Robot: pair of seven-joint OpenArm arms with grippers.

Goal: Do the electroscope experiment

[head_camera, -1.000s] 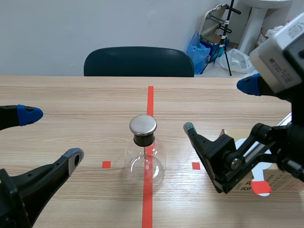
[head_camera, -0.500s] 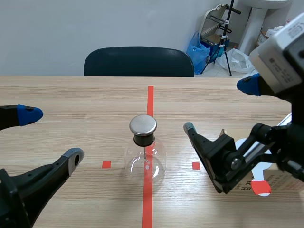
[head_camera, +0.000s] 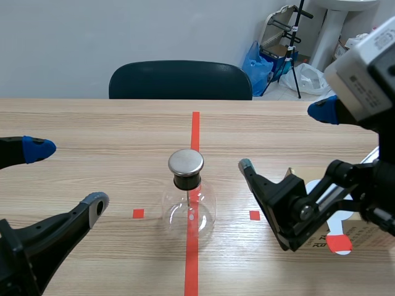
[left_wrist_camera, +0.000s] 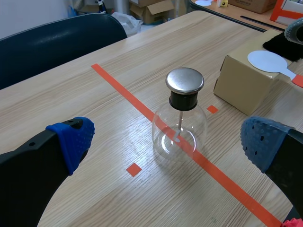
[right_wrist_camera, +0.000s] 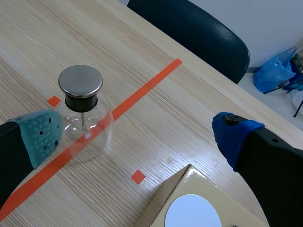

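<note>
On the pale wooden bench (head_camera: 92,126) stood the electroscope (head_camera: 190,198), a clear round glass flask with a black stopper, a flat round silver metal cap and a thin rod hanging down inside it. It was upright, right on the long orange-red tape line (head_camera: 195,132) that ran down the middle of the bench, between two small tape squares. The left pincer (head_camera: 66,177) hung low to the flask's left, its two thick black fingers spread wide apart and gripping nothing; in its own wrist view the flask stood ahead of it, framed between its blue-padded tips. The right pincer (head_camera: 284,139) was on the flask's other side, likewise gaping wide and empty, near the flask but apart from it. Beside the right arm sat a brown cardboard box (left_wrist_camera: 239,87), apart from the flask, and on its top lay a white round paddle (left_wrist_camera: 266,60) with an orange-red handle. A dark blue-black chair (head_camera: 180,80) was drawn up at the far edge of the bench.
</note>
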